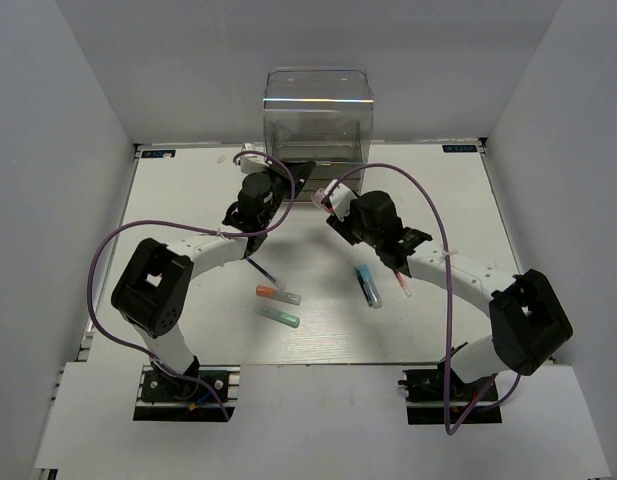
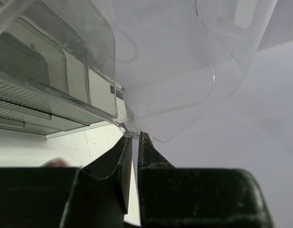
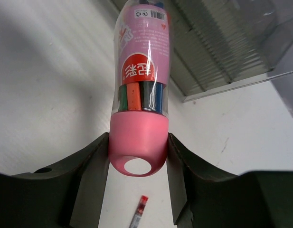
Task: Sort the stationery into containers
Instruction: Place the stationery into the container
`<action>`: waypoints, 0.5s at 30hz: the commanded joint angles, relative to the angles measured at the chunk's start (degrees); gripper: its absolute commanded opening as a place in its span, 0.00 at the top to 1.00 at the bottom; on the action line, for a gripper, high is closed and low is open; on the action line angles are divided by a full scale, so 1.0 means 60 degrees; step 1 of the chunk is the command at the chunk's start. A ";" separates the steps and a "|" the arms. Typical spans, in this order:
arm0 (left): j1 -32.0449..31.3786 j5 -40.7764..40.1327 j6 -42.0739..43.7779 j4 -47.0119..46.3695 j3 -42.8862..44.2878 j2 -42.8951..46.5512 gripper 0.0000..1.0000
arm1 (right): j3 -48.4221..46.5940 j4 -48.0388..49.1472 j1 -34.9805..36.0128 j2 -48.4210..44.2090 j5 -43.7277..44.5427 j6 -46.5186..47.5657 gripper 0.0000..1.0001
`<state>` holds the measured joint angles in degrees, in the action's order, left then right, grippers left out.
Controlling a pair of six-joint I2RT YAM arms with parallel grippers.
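Observation:
The clear organiser (image 1: pixel 318 115) stands at the back centre. In front of it, my left gripper (image 1: pixel 291 182) is shut on the small clear tab (image 2: pixel 128 128) of a clear drawer (image 2: pixel 174 80); its fingertips (image 2: pixel 142 142) pinch the thin plastic. My right gripper (image 1: pixel 334 197) is shut on the pink stubby cylinder (image 3: pixel 139 95), gripping its pink cap, with the tube pointing toward the organiser (image 3: pixel 222 47). Lying on the table are an orange-tipped marker (image 1: pixel 277 294), a green-tipped marker (image 1: pixel 278 316), a light-blue marker (image 1: pixel 367 284), a thin red pen (image 1: pixel 402 283) and a thin dark pen (image 1: pixel 261 268).
White walls close in the table (image 1: pixel 188 200) on the left, right and back. Purple cables loop over both arms. The red pen (image 3: pixel 140 211) lies on the table below the right jaws.

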<state>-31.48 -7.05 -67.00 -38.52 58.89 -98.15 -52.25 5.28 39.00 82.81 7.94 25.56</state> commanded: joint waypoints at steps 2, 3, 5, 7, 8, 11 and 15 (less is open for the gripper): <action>0.0003 -0.0085 0.0327 -0.0245 0.0424 0.0626 0.96 | -0.0900 0.1376 -0.0187 -0.0383 0.0580 0.0412 1.00; 0.0003 -0.0085 0.0327 -0.0245 0.0424 0.0626 0.96 | -0.0945 0.1536 -0.0187 -0.0397 0.0653 0.0442 1.00; 0.0003 -0.0085 0.0327 -0.0245 0.0424 0.0626 0.96 | -0.1178 0.1639 -0.0274 -0.0310 0.0799 0.0603 1.00; 0.0003 -0.0085 0.0327 -0.0245 0.0424 0.0626 0.96 | -0.1413 0.1845 -0.0290 -0.0193 0.0960 0.0763 1.00; 0.0003 -0.0085 0.0327 -0.0245 0.0424 0.0626 0.96 | -0.1428 0.1932 -0.0319 -0.0163 0.0990 0.0808 1.00; 0.0003 -0.0085 0.0327 -0.0245 0.0424 0.0626 0.96 | -0.1706 0.2151 -0.0348 0.0158 0.1268 0.1114 1.00; 0.0003 -0.0085 0.0327 -0.0245 0.0424 0.0626 0.96 | -0.2101 0.2299 -0.0436 0.0642 0.1502 0.1700 1.00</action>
<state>-31.51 -7.05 -66.89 -38.57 58.98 -98.06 -60.93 12.27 36.84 85.32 14.28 32.10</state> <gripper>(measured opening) 0.190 0.523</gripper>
